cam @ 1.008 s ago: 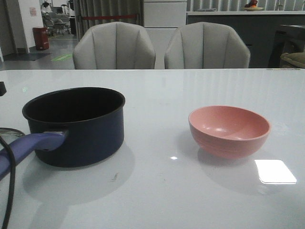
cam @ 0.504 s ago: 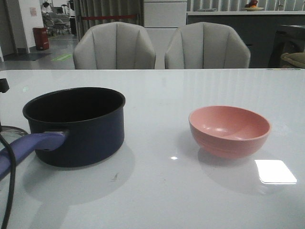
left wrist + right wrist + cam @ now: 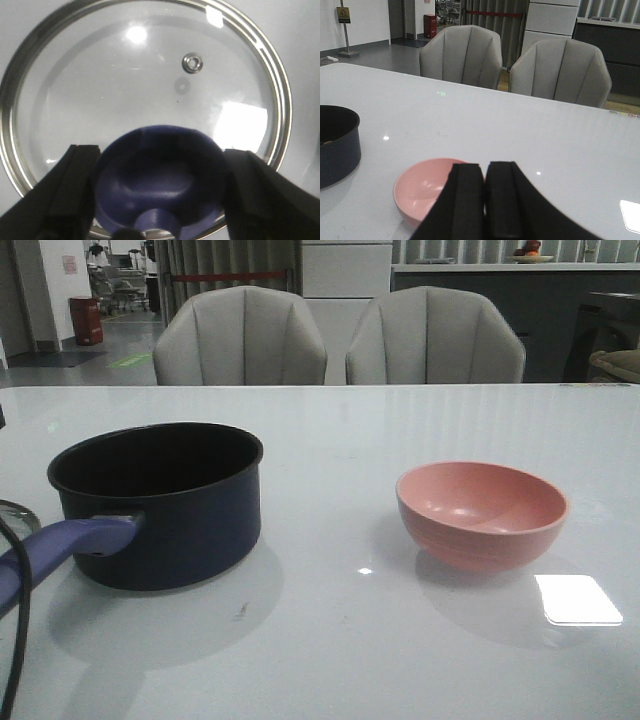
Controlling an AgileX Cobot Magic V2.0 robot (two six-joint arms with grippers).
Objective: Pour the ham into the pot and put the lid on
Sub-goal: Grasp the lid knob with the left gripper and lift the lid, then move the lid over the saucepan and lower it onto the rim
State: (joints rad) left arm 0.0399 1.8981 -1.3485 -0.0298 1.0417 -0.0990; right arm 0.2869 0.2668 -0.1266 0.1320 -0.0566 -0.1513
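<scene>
At the table's left edge, the lid (image 3: 145, 100) lies flat beside the pot (image 3: 160, 502). The left gripper (image 3: 157, 200) holds its knob (image 3: 159, 180), jaws closed on it. The right gripper (image 3: 485, 200) is closed, empty. Ham probably already in the pot.

1. The pot (image 3: 160, 502) has a dark navy enamel-like wall with a dull sheen and a matt black inside.
2. The lid (image 3: 150, 75), under the left gripper, is clear smooth glass with a polished steel rim.
3. The pink bowl (image 3: 482, 512) looks like smooth satin plastic.
4. The table (image 3: 400, 640) is glossy and pale.
</scene>
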